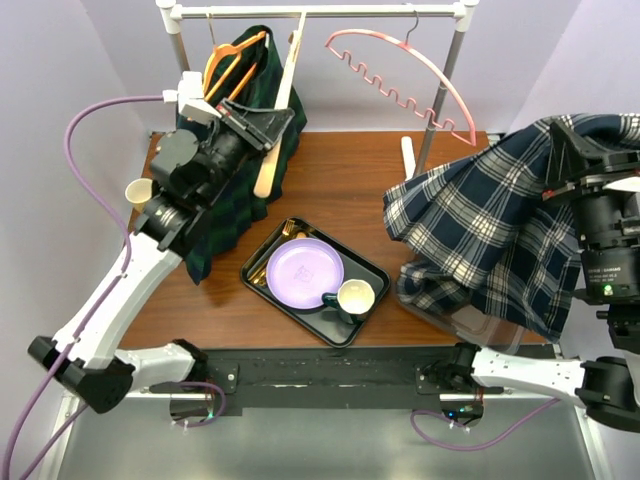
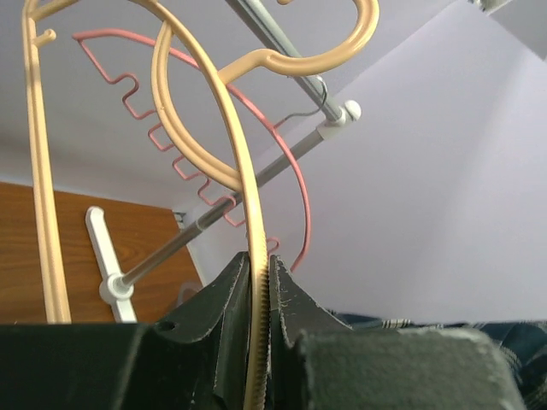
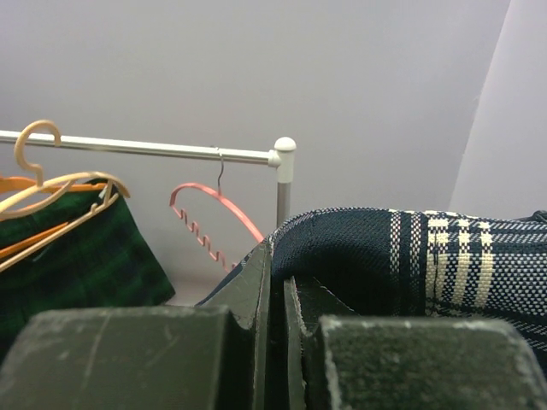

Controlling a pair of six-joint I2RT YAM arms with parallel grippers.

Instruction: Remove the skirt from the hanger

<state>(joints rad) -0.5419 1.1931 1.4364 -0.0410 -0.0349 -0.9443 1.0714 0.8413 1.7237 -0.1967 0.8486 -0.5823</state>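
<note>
Skirt (image 1: 480, 235), the blue plaid one, seems already off: the pink hanger (image 1: 366, 33) on the rail is bare. The cloth hangs bunched from the right fingers (image 3: 267, 278), which pinch it above the right side of the surface (image 1: 340, 170). The left fingers (image 2: 239, 318) pinch a tan hanger (image 2: 250, 213). The next move, I think, is lowering and releasing.

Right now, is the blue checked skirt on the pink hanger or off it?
Off. The pink hanger hangs bare on the rail; the right gripper holds the skirt away from it.
</note>
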